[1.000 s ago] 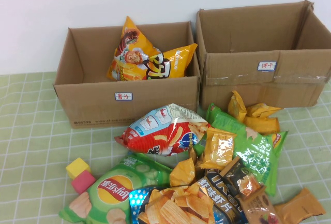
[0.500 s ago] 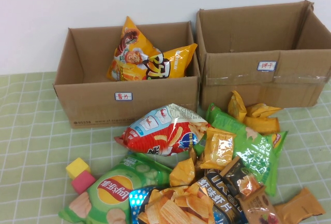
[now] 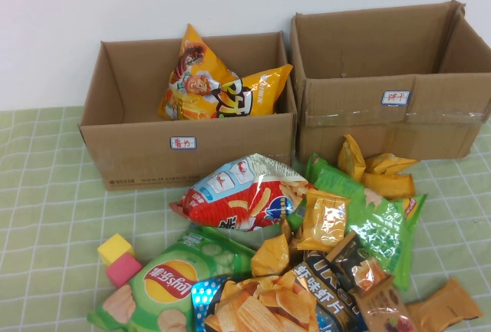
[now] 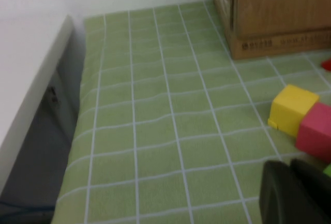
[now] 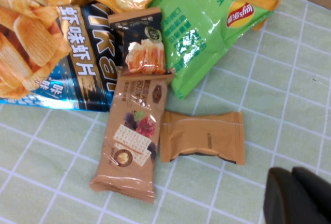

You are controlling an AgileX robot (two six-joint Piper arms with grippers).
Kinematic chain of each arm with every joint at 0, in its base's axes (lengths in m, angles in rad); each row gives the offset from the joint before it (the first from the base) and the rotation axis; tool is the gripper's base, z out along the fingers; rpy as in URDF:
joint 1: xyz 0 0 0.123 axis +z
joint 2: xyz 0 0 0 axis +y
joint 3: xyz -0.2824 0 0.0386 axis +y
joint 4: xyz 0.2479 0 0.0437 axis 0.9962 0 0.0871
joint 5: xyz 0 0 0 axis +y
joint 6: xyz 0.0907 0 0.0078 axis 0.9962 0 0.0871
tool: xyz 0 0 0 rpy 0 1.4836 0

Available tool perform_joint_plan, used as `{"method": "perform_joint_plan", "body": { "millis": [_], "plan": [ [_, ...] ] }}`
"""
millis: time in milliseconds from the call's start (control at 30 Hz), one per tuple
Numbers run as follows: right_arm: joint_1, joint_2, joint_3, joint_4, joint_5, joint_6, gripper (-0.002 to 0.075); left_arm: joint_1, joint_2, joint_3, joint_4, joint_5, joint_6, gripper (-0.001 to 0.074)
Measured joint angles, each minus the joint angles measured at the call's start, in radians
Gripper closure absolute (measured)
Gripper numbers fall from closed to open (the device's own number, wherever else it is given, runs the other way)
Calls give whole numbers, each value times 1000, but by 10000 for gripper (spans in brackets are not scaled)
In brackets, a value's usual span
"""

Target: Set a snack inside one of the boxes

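Observation:
The left cardboard box (image 3: 188, 152) holds a yellow chip bag (image 3: 219, 87). The right cardboard box (image 3: 391, 79) shows no snacks inside. A pile of snacks lies in front: a red-and-white chip bag (image 3: 242, 192), a green Lay's bag (image 3: 165, 286), another green Lay's bag (image 5: 207, 25), a brown cracker bar (image 5: 132, 136) and a small orange packet (image 5: 201, 137). My left gripper (image 4: 292, 168) is shut and empty, low over the cloth near a yellow cube (image 4: 292, 109). My right gripper (image 5: 291, 175) is shut and empty, beside the orange packet. Neither gripper shows in the high view.
A yellow cube (image 3: 115, 248) and a pink cube (image 3: 123, 268) lie left of the pile. A black-and-blue chip bag (image 5: 77, 53) lies in the pile. The table's left edge (image 4: 77, 125) drops off beside a white surface. Green checked cloth covers the table.

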Motion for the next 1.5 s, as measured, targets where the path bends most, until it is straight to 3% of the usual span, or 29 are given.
{"method": "perform_joint_plan", "body": {
  "millis": [567, 1133, 1500],
  "plan": [
    [0, 0, 0, 0, 0, 0, 728, -21, -5, 0, 6, 6, -6, 736],
    [0, 0, 0, 0, 0, 2, 728, -77, -5, 0, 113, 6, -162, 736],
    [0, 0, 0, 0, 0, 0, 728, -82, -5, 0, 97, 6, -84, 736]
  ]
}}
